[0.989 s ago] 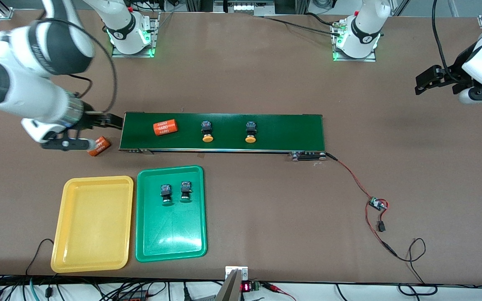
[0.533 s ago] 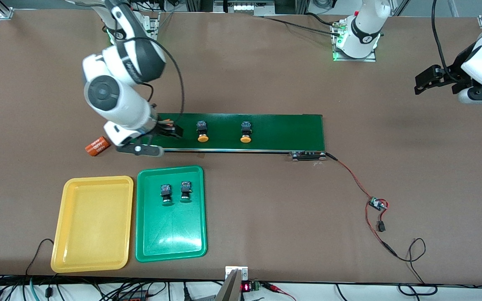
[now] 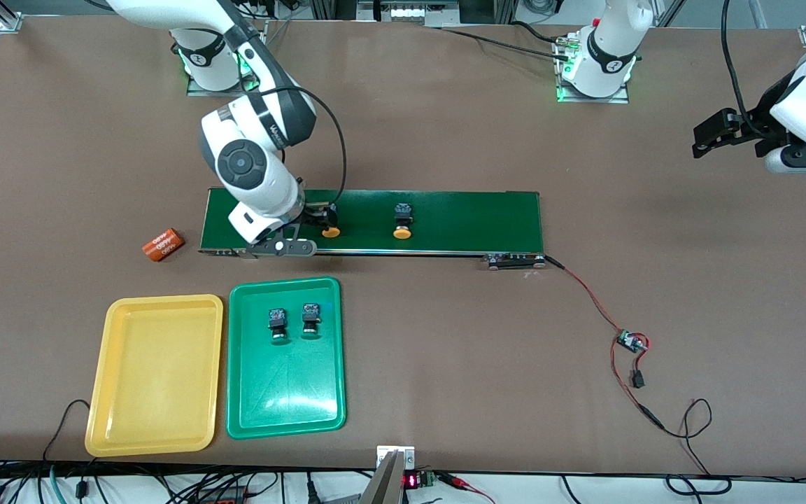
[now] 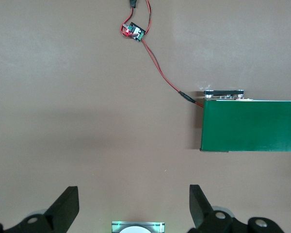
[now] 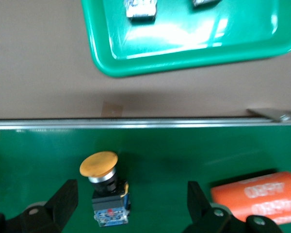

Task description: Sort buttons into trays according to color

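Starting nearest the camera: yellow tray [image 3: 154, 374] bare, awaiting its colour; green tray [image 3: 285, 357] beside it, toward the left arm's end, already carrying both green-capped buttons [image 3: 278, 325] [image 3: 310, 319] side by side, so that half looks done. Farther up, conveyor belt [image 3: 445, 221] carries the two yellow-capped buttons. Right gripper [image 3: 319, 222] low over the belt, fingers spread wide around one yellow button [image 5: 107, 189], not yet closed; likely lining up a grasp. An orange cylinder [image 5: 257, 196] lies on the belt just beside that button. Second yellow button [image 3: 402, 220] waits alone. Another orange cylinder [image 3: 163, 243] on the table, off the belt's end. Left gripper [image 4: 133, 208] parked wide open over bare table, waiting.
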{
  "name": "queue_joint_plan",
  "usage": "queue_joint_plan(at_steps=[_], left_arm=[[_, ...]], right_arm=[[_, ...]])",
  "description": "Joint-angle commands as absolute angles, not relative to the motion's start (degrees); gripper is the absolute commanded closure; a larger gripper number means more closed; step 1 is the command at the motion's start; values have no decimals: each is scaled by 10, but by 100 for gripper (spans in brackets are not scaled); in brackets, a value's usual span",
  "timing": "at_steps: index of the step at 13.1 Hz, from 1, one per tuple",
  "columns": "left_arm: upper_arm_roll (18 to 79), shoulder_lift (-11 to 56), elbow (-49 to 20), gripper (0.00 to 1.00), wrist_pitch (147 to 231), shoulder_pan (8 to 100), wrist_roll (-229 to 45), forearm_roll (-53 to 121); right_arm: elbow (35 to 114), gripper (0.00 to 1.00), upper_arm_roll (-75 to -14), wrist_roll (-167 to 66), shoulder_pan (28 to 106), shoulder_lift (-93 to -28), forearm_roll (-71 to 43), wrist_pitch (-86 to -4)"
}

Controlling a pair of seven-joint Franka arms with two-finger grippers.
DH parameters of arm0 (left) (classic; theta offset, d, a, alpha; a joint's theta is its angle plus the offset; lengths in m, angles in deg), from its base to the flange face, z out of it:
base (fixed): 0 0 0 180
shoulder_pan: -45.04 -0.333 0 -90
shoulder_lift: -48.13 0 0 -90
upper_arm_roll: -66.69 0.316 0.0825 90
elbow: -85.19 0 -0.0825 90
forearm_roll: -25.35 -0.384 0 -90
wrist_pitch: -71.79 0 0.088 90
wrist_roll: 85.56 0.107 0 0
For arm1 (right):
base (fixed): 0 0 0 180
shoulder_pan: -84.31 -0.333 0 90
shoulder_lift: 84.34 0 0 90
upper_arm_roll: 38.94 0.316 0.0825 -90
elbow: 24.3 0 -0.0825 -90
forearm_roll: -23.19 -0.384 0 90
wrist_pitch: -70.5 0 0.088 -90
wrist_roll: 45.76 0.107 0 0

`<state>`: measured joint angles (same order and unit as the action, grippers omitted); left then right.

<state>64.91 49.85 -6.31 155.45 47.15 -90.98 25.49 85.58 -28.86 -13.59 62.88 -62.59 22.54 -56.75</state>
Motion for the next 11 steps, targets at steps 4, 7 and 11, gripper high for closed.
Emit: queue_joint_plan(at_steps=[4,7,11], left_arm=[[648,489,-42,0,1538,471,-901,257],[647,489,-42,0,1538,472,-901,257],[646,489,-42,0,1534,472,-902,257]], right_arm=[[969,0,-265,-114,639,-690,236,-640],[1011,0,-256,-115,649,-688,237,-699],[1026,14,-255,-118,652,-678,241,-732]])
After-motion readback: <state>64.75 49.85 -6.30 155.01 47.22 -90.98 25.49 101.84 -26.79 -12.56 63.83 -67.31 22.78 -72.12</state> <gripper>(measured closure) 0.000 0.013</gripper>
